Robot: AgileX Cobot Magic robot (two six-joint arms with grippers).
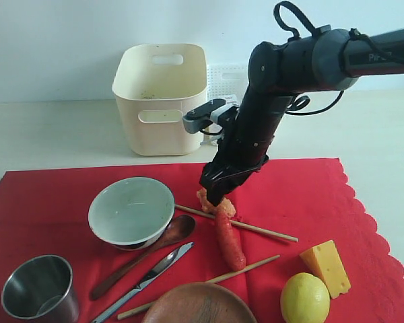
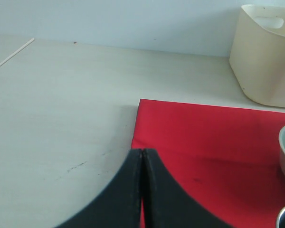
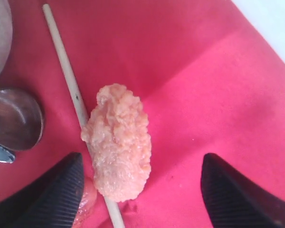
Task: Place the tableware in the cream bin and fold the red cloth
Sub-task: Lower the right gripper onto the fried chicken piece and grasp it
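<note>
Right claw (image 1: 219, 195) has its jaws wide apart and grips nothing. It straddles a lumpy pink food piece (image 3: 118, 147) that lies across one of the two thin wooden chopsticks (image 1: 262, 231), right at the far end of the orange-red sausage (image 1: 230, 241); we can't tell whether either pad touches the lump. Left claw (image 2: 141, 159) has its fingers pressed together over the edge of the bright red scalloped cloth (image 2: 204, 137), which lies flat and unfolded on the pale table (image 2: 61, 95); we don't see this claw in the exterior view. Containers: the tall cream plastic bin (image 1: 160, 101) stands off the cloth, beyond its far edge. We see only small dark specks on its inner wall, and its floor is hidden. The white round bowl (image 1: 131, 208) and steel cup (image 1: 40, 289) sit upright on the cloth, showing only their own bare insides. The brown wooden spoon (image 1: 145, 252) has its head just beside the bowl, with the metal knife (image 1: 148, 274) alongside it. The round brown plate (image 1: 198, 304) and the cup's base are cut off by the frame edge. The yellow lemon (image 1: 304, 298) and yellow cheese wedge (image 1: 326, 267) sit right of the sausage. The white lattice basket (image 1: 222, 74) is mostly hidden behind the right arm.
</note>
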